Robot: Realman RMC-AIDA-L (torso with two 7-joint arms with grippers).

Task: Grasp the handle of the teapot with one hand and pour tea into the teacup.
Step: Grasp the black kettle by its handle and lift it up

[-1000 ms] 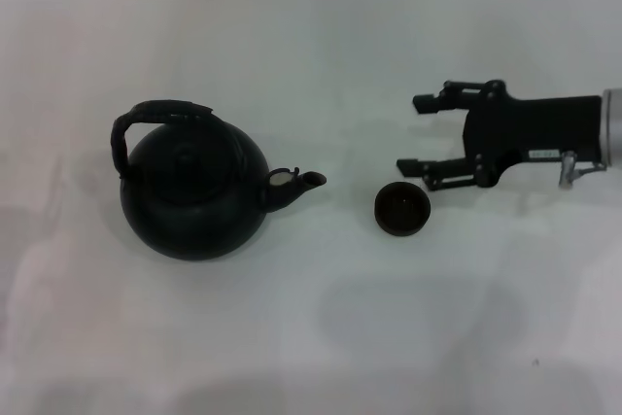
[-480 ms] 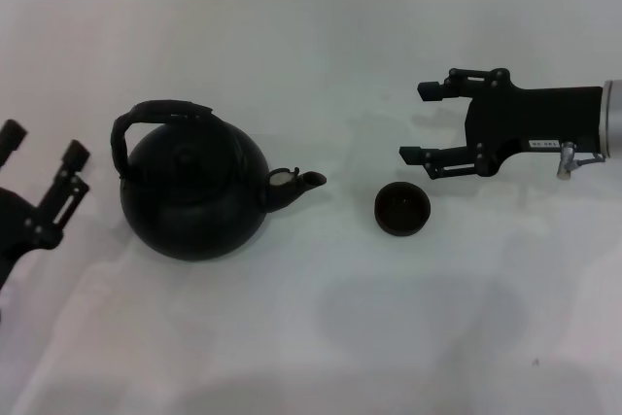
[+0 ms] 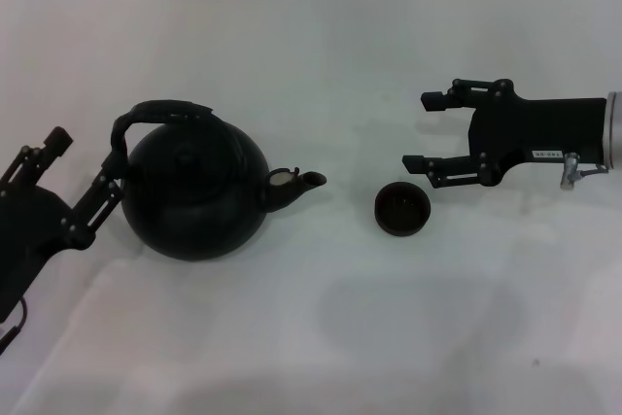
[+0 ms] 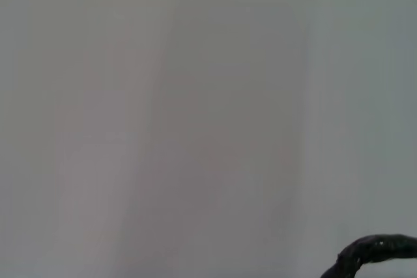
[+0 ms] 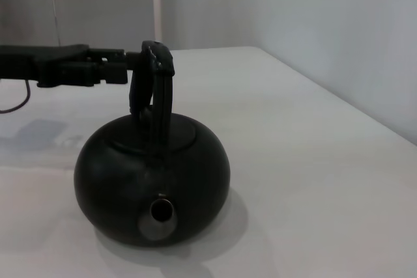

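The matte-black teapot (image 3: pixel 194 196) stands on the white table at the left, its spout (image 3: pixel 303 182) pointing right toward the small dark teacup (image 3: pixel 401 209). Its rough arched handle (image 3: pixel 160 112) stands upright over the lid. My left gripper (image 3: pixel 86 157) is open just left of the teapot, with one finger close to the handle's left end; I cannot tell if it touches. My right gripper (image 3: pixel 420 131) is open and empty just behind and right of the teacup. The right wrist view shows the teapot (image 5: pixel 153 180) spout-on, with its handle (image 5: pixel 153 86). The left wrist view shows only a bit of the handle (image 4: pixel 378 250).
The white table (image 3: pixel 321 46) holds only the teapot and the teacup. In the right wrist view the table's far edge meets a grey wall (image 5: pixel 339 17).
My left arm has come in from the left edge and moved right, up to the teapot's handle. My right gripper has shifted only slightly and stays open near the teacup.
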